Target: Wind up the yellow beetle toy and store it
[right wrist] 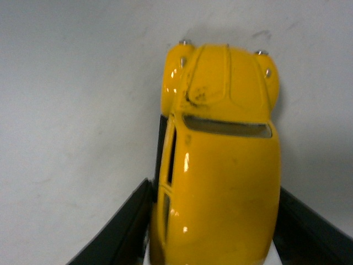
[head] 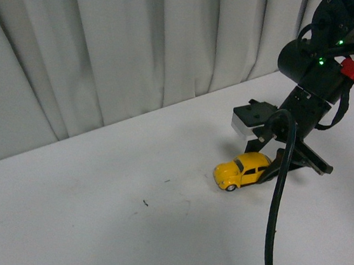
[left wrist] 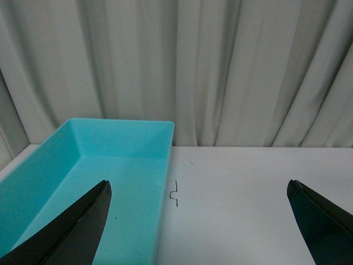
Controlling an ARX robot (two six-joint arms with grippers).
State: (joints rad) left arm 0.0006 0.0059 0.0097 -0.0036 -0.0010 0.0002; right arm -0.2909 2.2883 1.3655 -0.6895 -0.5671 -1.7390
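The yellow beetle toy [head: 242, 170] rests on its wheels on the white table [head: 109, 210], right of centre, nose pointing left. My right gripper [head: 275, 164] is shut on its rear half, one black finger on each side. In the right wrist view the yellow beetle toy [right wrist: 220, 154] fills the middle, roof and hood toward the camera, with a black finger [right wrist: 118, 232] pressed against each flank. My left gripper [left wrist: 196, 221] does not show in the front view; its own camera shows it open, with its dark fingertips [left wrist: 77, 226] far apart and nothing between them.
A turquoise bin [left wrist: 138, 130] sits under the left gripper's one finger, beside a small bent wire mark [left wrist: 175, 193] on the table. Grey curtains [head: 123, 49] hang behind the table. The right arm's black cable [head: 275, 211] loops down in front.
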